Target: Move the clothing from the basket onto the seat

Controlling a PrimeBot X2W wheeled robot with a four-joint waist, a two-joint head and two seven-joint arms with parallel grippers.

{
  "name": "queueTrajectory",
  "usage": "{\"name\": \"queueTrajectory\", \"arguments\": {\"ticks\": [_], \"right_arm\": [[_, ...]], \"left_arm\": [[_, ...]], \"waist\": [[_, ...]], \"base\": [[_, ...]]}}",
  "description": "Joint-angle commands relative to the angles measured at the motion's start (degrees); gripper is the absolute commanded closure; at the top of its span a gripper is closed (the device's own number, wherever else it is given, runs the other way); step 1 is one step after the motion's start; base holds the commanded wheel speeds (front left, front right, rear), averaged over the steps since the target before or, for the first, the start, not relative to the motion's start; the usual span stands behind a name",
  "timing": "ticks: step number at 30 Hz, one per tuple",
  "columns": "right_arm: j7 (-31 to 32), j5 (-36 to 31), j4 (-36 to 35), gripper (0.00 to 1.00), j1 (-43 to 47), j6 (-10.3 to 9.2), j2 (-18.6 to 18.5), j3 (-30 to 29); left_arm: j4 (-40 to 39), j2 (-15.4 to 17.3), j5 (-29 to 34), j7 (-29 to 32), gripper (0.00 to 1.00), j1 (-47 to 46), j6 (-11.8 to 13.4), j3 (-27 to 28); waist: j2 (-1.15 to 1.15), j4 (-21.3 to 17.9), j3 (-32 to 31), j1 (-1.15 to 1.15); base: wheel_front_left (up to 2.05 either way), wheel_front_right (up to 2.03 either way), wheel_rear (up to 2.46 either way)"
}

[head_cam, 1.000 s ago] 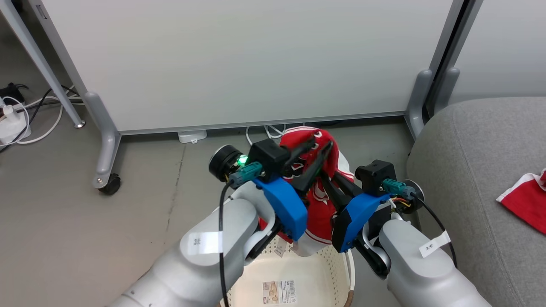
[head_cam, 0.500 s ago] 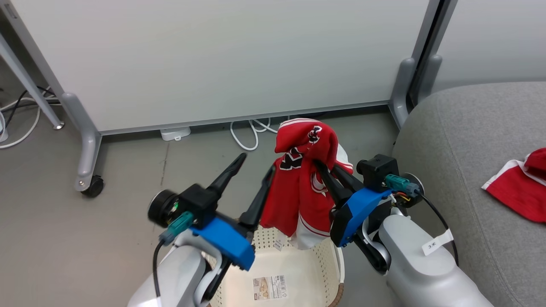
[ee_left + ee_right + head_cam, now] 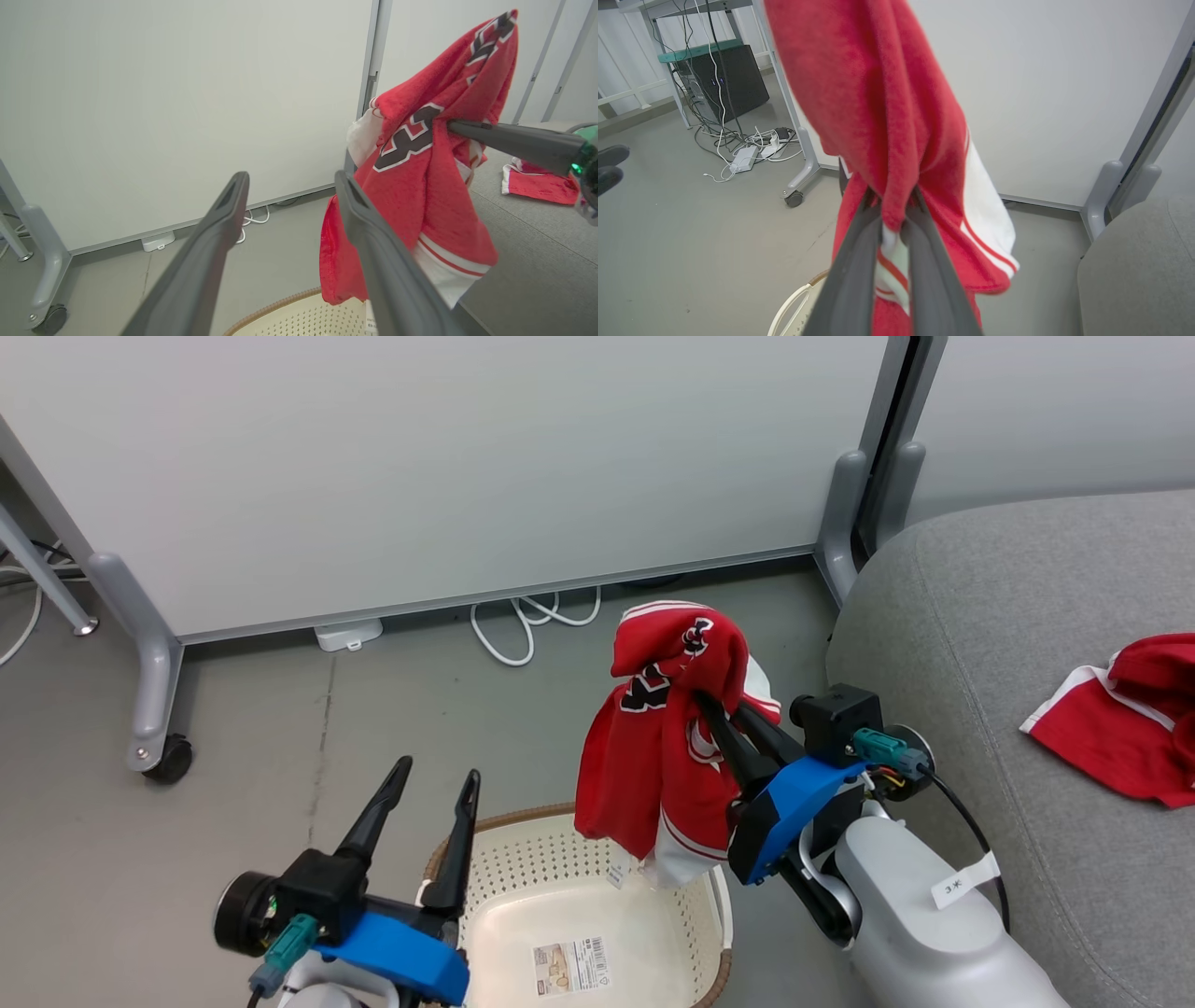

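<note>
Cream perforated plastic sat closest to me: the basket [image 3: 569,863] lay at the bottom centre of the head view, brown rim up, with a printed label [image 3: 567,966] on its bottom. At the lower left of that frame my left tool [image 3: 439,767] stood released, its two dark fingers spread apart with nothing between them, their tips just beside the basket's left rim in the picture. Right of centre, my right tool [image 3: 711,705] was clenched on the red jersey [image 3: 644,756]. In the right wrist view its fingers pinched a fold of red and white-striped fabric. The jersey hung in the air, its white-trimmed lower hem over the basket's right side and black-and-white numerals showing near its top. The light-grey sofa [image 3: 971,616] ran down the right side of the frame. On its cushion at the right edge lay a second red garment [image 3: 1111,737] with white trim, well apart from the jersey. Farther off, on the grey floor [image 3: 280,709], a white cable [image 3: 523,635] looped at the foot of a pale partition panel [image 3: 467,457] that spanned the top of the frame, with a castor [image 3: 170,761] under its left leg.
</note>
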Motion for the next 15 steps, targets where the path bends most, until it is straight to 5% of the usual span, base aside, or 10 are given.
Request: {"name": "queueTrajectory", "arguments": {"ticks": [1,15], "right_arm": [[-0.28,-0.23,-0.32,1.00,0.61,0.01,-0.02,-0.38],[-0.13,0.19,-0.39,1.00,2.01,0.01,-0.03,-0.32]], "left_arm": [[-0.32,-0.40,0.54,-0.17,0.00,0.96,-0.40,1.32],[-0.42,-3.04,3.57,-0.17,0.00,3.67,-1.91,5.48]], "waist": [[0.00,-0.06,-0.10,0.00],[0.00,-0.67,-1.12,0.00]], "base": [[0.00,0.00,0.00],[0.00,0.00,0.00]]}}
